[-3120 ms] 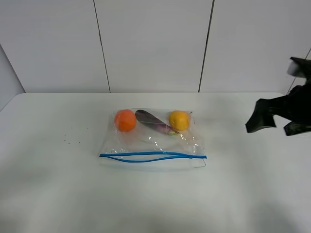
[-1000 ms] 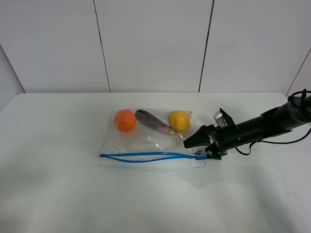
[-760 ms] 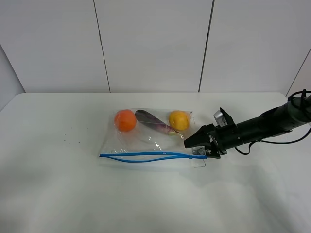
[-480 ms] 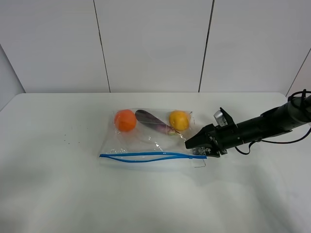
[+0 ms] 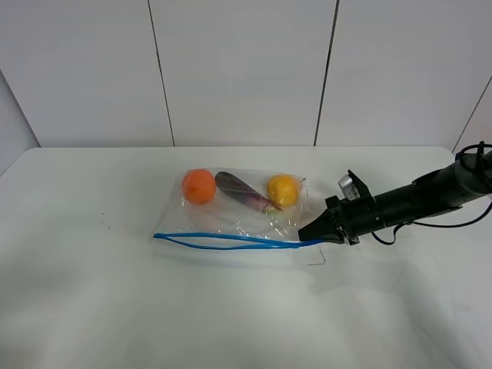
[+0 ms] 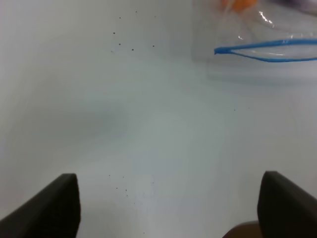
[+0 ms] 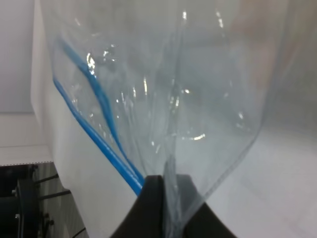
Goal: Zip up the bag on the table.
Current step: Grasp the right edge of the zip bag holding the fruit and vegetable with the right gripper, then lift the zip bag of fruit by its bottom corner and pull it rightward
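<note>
Nearest to the onlooker, the front of the white table [image 5: 92, 307] is lying bare. The left pincer [image 6: 167, 188] is hovering over it with its jaws standing wide and holding nothing. It is sitting well apart from the bag's left end.

Further in, the bag [image 5: 231, 219] is lying flat near the middle of the table, with its blue zip strip [image 5: 254, 239] running along the near edge. The two blue tracks are bowing apart along the middle, so the mouth is reading as unsealed.

At the strip's right end, the right pincer [image 5: 311, 231] is reaching in low from the right. Its jaws are clamping tight on the bag's corner film, right beside the blue track.

Handling judgement:
- The film is looking thin, soft and slippery, and it is likely buckling under any push.
- The strip is probably serving as the stiffest part, so it is the place to take hold.
- The free left end is offering the second grip point, for holding the strip taut while the tracks are being pressed together.

Farthest back, an orange [image 5: 198, 186], an eggplant [image 5: 242, 192] and a yellow fruit [image 5: 283, 190] are resting inside. They are weighting the far side and are liable to roll if the bag is tilted.
</note>
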Motion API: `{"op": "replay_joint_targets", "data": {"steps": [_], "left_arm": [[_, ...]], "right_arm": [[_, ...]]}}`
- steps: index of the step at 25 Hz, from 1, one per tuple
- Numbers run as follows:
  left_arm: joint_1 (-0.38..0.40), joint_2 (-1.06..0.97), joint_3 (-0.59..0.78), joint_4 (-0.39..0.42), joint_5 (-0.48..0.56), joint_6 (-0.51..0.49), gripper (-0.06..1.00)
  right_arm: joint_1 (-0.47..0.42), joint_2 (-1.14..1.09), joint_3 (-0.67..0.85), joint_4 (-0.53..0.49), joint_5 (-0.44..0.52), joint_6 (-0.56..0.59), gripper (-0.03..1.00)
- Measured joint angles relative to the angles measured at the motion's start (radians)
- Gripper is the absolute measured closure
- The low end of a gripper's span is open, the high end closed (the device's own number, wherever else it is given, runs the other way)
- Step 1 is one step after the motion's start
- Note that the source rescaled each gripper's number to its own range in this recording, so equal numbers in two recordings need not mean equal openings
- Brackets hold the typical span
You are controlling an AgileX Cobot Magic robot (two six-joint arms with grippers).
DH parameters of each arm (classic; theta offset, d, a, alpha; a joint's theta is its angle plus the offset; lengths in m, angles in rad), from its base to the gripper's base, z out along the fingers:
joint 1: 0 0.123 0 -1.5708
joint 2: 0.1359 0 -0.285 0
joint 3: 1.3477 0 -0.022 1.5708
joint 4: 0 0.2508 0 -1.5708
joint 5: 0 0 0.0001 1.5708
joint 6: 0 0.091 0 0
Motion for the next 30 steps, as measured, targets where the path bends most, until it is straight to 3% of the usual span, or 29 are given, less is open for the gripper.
{"op": "replay_joint_targets", "data": {"steps": [5,14,20,30], "left_arm": [[0.0,0.0,0.0,0.0,0.0,0.0,-0.06],[0.0,0.0,0.0,0.0,0.0,0.0,-0.06],[0.0,0.0,0.0,0.0,0.0,0.0,-0.06],[0.0,0.0,0.0,0.0,0.0,0.0,-0.06]], "right_arm": [[0.0,0.0,0.0,0.008,0.044,0.008,0.97],[0.0,0.0,0.0,0.065,0.117,0.131,0.97],[0.0,-0.001,0.0,0.111,0.122,0.25,0.97],[0.001,-0.087,0.0,0.141,0.122,0.331,0.97]]}}
